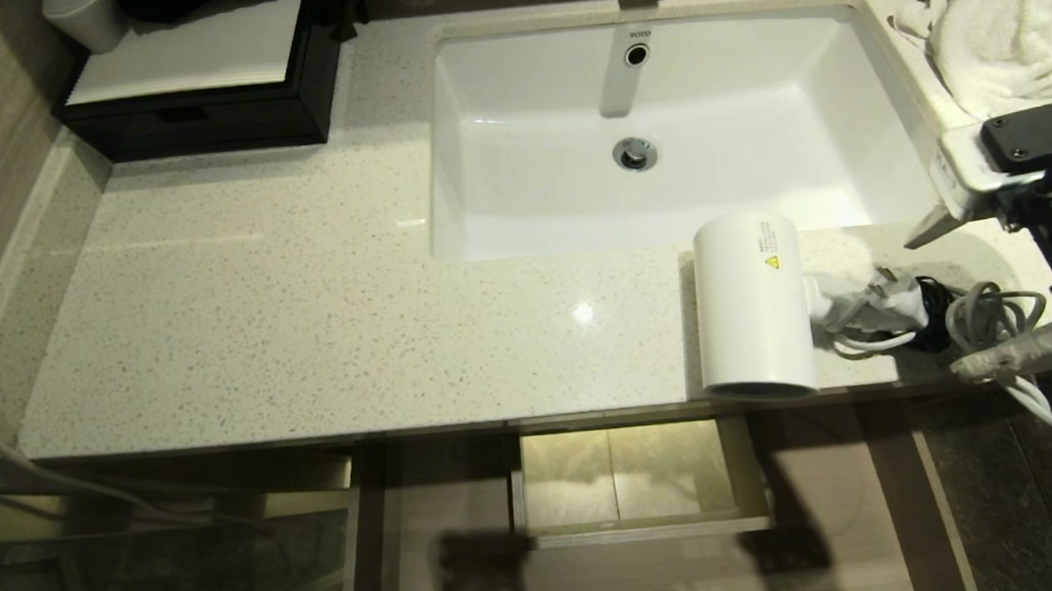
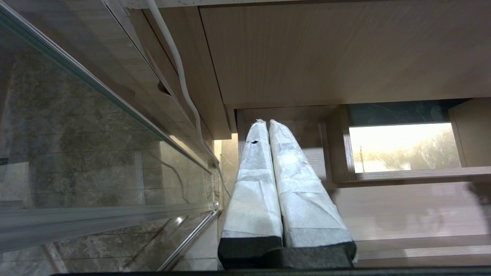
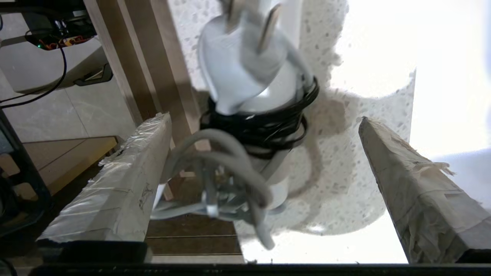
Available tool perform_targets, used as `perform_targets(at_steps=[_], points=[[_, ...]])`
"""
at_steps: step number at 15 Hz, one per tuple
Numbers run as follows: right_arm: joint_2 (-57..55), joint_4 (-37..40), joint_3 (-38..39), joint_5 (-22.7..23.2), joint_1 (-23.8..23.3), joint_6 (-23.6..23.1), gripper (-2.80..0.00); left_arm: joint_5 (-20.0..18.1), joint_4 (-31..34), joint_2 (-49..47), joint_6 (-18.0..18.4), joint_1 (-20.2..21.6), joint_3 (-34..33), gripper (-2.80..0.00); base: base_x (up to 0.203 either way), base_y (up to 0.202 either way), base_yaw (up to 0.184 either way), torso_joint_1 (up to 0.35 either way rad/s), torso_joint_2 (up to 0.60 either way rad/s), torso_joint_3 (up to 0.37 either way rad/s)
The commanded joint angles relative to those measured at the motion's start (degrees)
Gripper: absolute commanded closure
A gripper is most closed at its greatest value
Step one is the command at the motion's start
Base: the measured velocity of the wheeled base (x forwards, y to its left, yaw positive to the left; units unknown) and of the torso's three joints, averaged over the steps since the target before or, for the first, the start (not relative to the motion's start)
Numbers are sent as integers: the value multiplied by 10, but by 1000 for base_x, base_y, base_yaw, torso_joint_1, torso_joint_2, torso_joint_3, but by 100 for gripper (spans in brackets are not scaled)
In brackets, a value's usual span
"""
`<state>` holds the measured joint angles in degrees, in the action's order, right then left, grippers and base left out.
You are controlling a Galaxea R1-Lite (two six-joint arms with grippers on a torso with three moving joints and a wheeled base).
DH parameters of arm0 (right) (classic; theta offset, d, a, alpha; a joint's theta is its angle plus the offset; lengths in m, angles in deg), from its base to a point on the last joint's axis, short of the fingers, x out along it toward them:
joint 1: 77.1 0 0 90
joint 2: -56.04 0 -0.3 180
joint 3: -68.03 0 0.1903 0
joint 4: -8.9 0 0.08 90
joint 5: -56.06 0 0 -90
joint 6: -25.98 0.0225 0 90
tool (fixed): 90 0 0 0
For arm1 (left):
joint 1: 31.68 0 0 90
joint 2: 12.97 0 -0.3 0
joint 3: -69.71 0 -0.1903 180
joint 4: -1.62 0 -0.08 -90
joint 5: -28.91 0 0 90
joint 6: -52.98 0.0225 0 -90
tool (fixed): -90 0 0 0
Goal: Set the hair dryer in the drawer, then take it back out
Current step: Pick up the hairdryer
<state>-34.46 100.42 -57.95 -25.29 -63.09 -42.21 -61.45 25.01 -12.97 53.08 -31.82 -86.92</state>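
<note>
the white hair dryer (image 1: 753, 304) lies on the speckled counter (image 1: 307, 300) in front of the sink (image 1: 662, 123), above the open drawer (image 1: 638, 480). the right gripper (image 3: 264, 126), spread wide and grasping nothing, straddles its cord-wrapped handle end. the left gripper (image 2: 268, 126) hangs clenched, empty, under the counter.

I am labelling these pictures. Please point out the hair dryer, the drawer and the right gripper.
hair dryer (image 1: 753, 304), head view, on its white barrel.
drawer (image 1: 650, 531), head view, on the boxed hole's front rim.
right gripper (image 3: 264, 180), right wrist view, midway between its open fingertips.
</note>
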Motion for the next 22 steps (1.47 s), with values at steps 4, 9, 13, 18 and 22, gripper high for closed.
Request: perform_targets(at_steps=[4, 9, 13, 18, 22], points=[[-64, -7, -33, 1, 0, 2, -280, 0, 0, 0, 0, 0, 0, 0, 0, 0, 0, 0, 0, 0], [-86, -7, -56, 5, 0, 3, -280, 0, 0, 0, 0, 0, -1, 0, 0, 0, 0, 0, 0, 0], [-86, -7, -49, 15, 0, 3, 0, 0, 0, 0, 0, 0, -1, 0, 0, 0, 0, 0, 0, 0], [-71, -5, -45, 15, 0, 4, 0, 0, 0, 0, 0, 0, -1, 0, 0, 0, 0, 0, 0, 0], [-36, -5, -30, 21, -2, 23, 0, 0, 0, 0, 0, 0, -1, 0, 0, 0, 0, 0, 0, 0]])
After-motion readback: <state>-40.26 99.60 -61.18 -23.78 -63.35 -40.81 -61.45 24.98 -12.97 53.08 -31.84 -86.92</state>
